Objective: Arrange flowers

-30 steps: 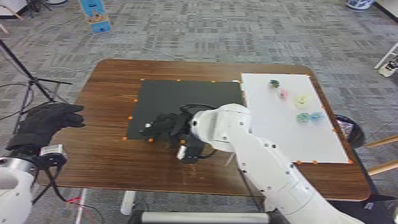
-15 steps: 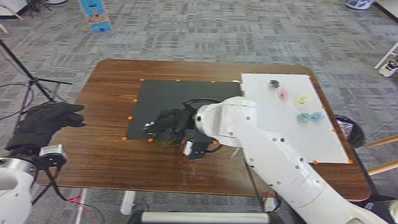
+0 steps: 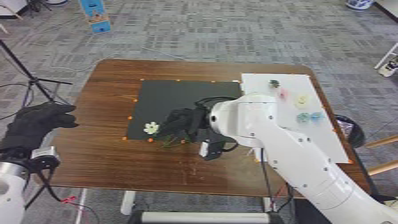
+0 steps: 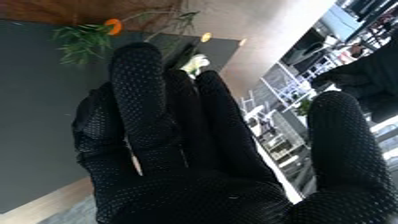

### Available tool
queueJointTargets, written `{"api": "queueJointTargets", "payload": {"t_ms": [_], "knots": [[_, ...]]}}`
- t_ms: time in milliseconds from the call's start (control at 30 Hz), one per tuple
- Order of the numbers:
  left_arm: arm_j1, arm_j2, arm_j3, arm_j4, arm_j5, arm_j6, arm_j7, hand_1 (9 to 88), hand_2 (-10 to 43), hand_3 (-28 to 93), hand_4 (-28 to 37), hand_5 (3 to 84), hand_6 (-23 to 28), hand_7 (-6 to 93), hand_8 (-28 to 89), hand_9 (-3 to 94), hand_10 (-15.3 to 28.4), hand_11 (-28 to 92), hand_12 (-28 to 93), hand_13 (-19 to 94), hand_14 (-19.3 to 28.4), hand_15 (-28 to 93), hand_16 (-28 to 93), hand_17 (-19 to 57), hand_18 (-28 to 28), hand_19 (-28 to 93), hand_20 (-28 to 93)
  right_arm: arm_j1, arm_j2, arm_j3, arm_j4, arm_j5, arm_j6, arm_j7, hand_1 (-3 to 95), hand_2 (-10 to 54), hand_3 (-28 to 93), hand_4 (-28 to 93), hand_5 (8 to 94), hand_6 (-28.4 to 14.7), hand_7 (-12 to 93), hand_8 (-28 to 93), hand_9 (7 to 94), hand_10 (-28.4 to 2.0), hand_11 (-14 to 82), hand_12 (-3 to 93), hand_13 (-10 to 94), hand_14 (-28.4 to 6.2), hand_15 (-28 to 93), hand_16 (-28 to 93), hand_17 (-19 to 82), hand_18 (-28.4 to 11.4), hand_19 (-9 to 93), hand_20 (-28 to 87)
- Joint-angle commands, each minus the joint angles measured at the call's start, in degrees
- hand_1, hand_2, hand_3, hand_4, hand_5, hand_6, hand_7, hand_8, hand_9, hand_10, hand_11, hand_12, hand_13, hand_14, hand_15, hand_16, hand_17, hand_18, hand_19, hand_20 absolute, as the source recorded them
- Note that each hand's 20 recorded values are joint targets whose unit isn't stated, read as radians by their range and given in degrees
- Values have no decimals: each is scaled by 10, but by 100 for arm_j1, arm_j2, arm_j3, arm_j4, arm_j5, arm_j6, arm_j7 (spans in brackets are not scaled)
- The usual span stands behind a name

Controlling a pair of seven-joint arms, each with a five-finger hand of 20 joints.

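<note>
My right hand (image 3: 180, 123) is low over the lower part of the black mat (image 3: 187, 90), just right of a white flower (image 3: 151, 128). Green stems (image 3: 169, 142) reach out near the mat's front edge, below the hand. In the right wrist view, the right hand (image 4: 213, 170) has its fingers straight and its thumb apart, holding nothing; beyond the fingertips are the white flower (image 4: 195, 64), partly covered, and green leaves (image 4: 84, 42) on the mat. My left hand (image 3: 37, 122) is off the table's left side, fingers relaxed, and the left hand (image 4: 366, 75) appears farther off in the wrist view.
A white board (image 3: 315, 145) on the table's right carries a dark green piece (image 3: 274, 83), a pink flower (image 3: 283, 93), a yellow flower (image 3: 302, 100) and blue-green flowers (image 3: 309, 117). Orange markers line the mat. A black tripod (image 3: 31, 77) stands left of the table.
My right hand has moved right across the mat, and the white flower and green stems have come into view beside it. The left hand has shifted slightly down and left.
</note>
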Motion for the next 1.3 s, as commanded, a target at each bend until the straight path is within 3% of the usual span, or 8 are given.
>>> {"api": "queueJointTargets", "payload": {"t_ms": [33, 300, 567, 867, 1300], "knots": [[99, -57, -18, -61, -36, -4, 55, 328, 114, 704, -200, 636, 34, 242, -61, 657, 136, 338, 221, 570, 179, 492, 72, 144, 144, 391, 392, -127, 159, 33, -79, 75, 53, 181, 198, 197, 474, -147, 445, -105, 72, -70, 455, -154, 51, 102, 568, -236, 673, 259, 269, -284, 786, 621], [63, -9, 1, -23, -59, -53, 3, 325, 113, 707, -201, 635, 34, 238, -61, 656, 134, 334, 223, 567, 181, 481, 72, 139, 140, 355, 381, -540, 299, 169, -84, 36, 43, 244, 200, 197, 472, -146, 448, -104, 75, -71, 458, -163, 51, 104, 567, -237, 673, 260, 267, -284, 786, 620], [168, -94, -59, -92, -50, -4, 31, 325, 112, 710, -202, 634, 34, 234, -60, 654, 134, 331, 222, 558, 181, 474, 73, 132, 139, 342, 380, -639, 367, 254, 29, -123, -92, 153, 205, 198, 464, -145, 450, -105, 76, -72, 461, -163, 51, 103, 569, -235, 674, 261, 268, -284, 787, 620], [84, -92, 89, -70, -34, -69, 51, 322, 112, 711, -202, 632, 32, 234, -61, 652, 132, 328, 222, 556, 181, 472, 73, 132, 138, 334, 381, -383, 331, 311, 300, -563, 94, -56, 205, 199, 463, -142, 450, -104, 80, -74, 461, -157, 51, 103, 569, -235, 673, 262, 268, -284, 786, 620], [218, -166, -4, -131, -49, -39, 87, 320, 111, 714, -203, 631, 30, 231, -61, 652, 128, 321, 220, 555, 180, 466, 74, 133, 135, 324, 382, -171, 488, 459, 393, -592, 159, -5, 204, 199, 466, -143, 451, -105, 84, -77, 460, -156, 51, 103, 570, -232, 672, 263, 267, -284, 785, 620]]}}
